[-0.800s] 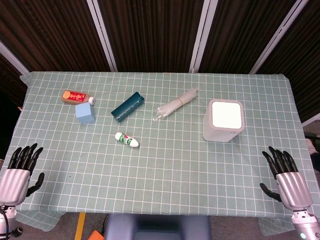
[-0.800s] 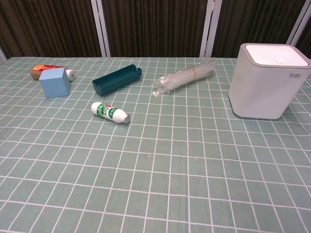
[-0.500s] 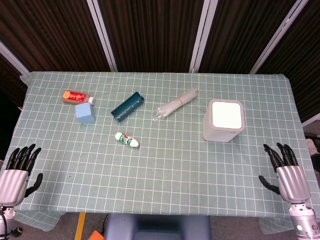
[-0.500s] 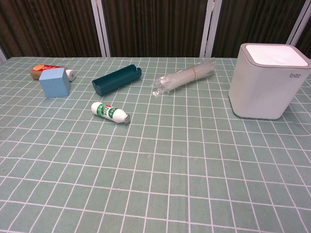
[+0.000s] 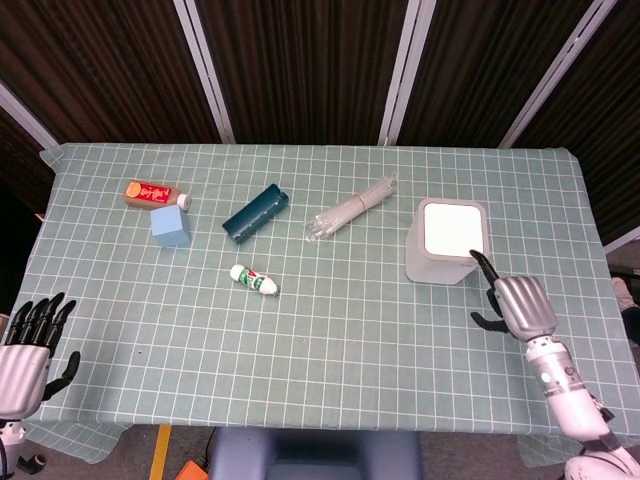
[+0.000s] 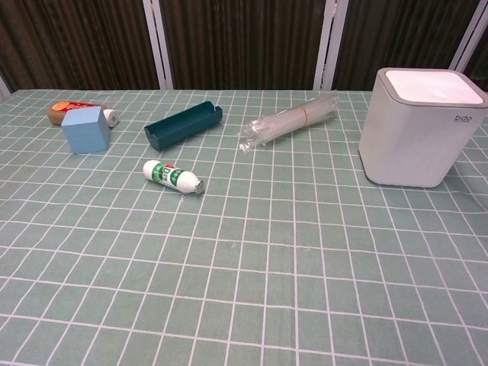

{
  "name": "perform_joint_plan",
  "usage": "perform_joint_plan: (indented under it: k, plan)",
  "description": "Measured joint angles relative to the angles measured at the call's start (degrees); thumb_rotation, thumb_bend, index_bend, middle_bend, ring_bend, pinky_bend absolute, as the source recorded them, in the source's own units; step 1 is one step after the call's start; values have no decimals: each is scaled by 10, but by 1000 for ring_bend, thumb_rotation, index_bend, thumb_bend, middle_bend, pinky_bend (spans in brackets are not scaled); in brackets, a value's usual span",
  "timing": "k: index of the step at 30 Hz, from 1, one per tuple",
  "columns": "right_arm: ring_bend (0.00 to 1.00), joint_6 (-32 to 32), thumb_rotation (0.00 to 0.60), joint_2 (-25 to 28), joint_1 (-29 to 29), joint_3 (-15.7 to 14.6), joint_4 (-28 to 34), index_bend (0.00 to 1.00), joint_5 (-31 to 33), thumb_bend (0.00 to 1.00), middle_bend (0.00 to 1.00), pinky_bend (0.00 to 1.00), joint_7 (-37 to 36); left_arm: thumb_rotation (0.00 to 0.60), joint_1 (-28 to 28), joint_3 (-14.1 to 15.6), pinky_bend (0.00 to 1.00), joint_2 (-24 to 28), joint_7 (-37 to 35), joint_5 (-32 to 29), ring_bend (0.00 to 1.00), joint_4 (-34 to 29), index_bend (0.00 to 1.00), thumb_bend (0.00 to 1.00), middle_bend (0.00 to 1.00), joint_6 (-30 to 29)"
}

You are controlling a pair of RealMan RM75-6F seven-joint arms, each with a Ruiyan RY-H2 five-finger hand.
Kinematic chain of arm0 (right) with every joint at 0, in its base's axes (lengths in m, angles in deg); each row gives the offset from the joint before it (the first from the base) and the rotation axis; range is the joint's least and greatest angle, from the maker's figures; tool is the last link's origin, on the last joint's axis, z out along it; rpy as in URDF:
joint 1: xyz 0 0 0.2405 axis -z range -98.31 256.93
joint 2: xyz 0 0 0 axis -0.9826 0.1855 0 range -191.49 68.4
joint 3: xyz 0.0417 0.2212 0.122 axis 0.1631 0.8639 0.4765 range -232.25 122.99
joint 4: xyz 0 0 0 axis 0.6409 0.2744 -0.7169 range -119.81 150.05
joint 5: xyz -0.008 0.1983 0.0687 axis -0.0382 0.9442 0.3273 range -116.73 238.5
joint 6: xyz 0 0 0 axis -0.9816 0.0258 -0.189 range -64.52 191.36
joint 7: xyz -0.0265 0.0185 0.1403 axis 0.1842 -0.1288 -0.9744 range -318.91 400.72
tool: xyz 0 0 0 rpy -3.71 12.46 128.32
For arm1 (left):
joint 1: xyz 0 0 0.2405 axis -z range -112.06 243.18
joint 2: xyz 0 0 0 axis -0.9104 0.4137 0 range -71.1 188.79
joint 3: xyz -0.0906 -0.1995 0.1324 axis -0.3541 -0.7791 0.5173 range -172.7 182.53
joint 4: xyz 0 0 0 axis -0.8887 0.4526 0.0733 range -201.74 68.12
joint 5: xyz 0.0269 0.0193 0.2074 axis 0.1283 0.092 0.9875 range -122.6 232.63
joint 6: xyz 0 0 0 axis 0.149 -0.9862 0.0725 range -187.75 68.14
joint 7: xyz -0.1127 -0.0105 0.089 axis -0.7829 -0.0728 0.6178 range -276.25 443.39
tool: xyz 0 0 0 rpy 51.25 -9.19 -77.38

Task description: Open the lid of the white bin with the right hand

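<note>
The white bin [image 5: 445, 258] stands upright at the right of the table, its flat white lid [image 5: 452, 230] down; in the chest view the bin [image 6: 415, 141] and its lid [image 6: 433, 85] sit at the far right. My right hand [image 5: 515, 302] hovers just in front of and to the right of the bin. Most of its fingers are curled in, and one dark finger [image 5: 483, 266] points at the lid's near edge; I cannot tell if it touches. It holds nothing. My left hand [image 5: 25, 345] is at the table's near left corner, fingers spread and empty. Neither hand shows in the chest view.
On the left half lie an orange-labelled bottle [image 5: 150, 192], a light blue cube [image 5: 170, 225], a dark teal case [image 5: 255, 213] and a small white tube [image 5: 254, 281]. A clear bundle of straws [image 5: 352, 208] lies just left of the bin. A green checked cloth [image 5: 330, 340] covers the table.
My right hand has moved up and left from the near right table edge to the bin's front, curling its fingers with one pointing out. The left hand slid slightly down.
</note>
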Motion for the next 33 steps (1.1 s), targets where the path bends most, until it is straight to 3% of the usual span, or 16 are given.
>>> perform_joint_plan:
  k: [5,11,16,21,24,27,29,33]
  plan:
    - [1000,-46,600,-9,-53,16,8,0,82,442,1000,975,49,600,-2,-1,53,1,-5,0,0,2,0,454,0,-4]
    - [1000,-83,600,-22,-82,13,-4,7,135,442,1000,975,73,600,1,-4,52,2,-5,-2,0,1,0,453,0,1]
    - [1000,-97,600,-26,-97,-7,-10,27,157,442,1000,975,97,600,6,-10,52,4,-1,-7,0,-5,0,453,0,8]
    - [1000,-61,600,-27,-89,-8,-5,0,140,442,1000,950,86,600,9,-13,52,6,2,-9,0,-10,0,452,0,11]
    - [971,-5,600,-31,-72,-4,-2,0,102,442,1000,841,61,600,10,-14,51,7,4,-10,0,-12,0,453,0,11]
    - [813,74,600,-39,-48,-3,-6,0,46,442,991,652,36,600,10,-14,50,7,6,-11,0,-14,0,453,0,12]
    - [645,138,600,-45,-27,-6,-11,0,5,442,901,470,24,600,11,-14,49,7,7,-10,0,-14,0,453,0,12]
    - [254,242,600,-48,32,-30,-15,0,-66,442,503,71,13,600,11,-16,43,6,9,-11,0,-15,0,453,0,11]
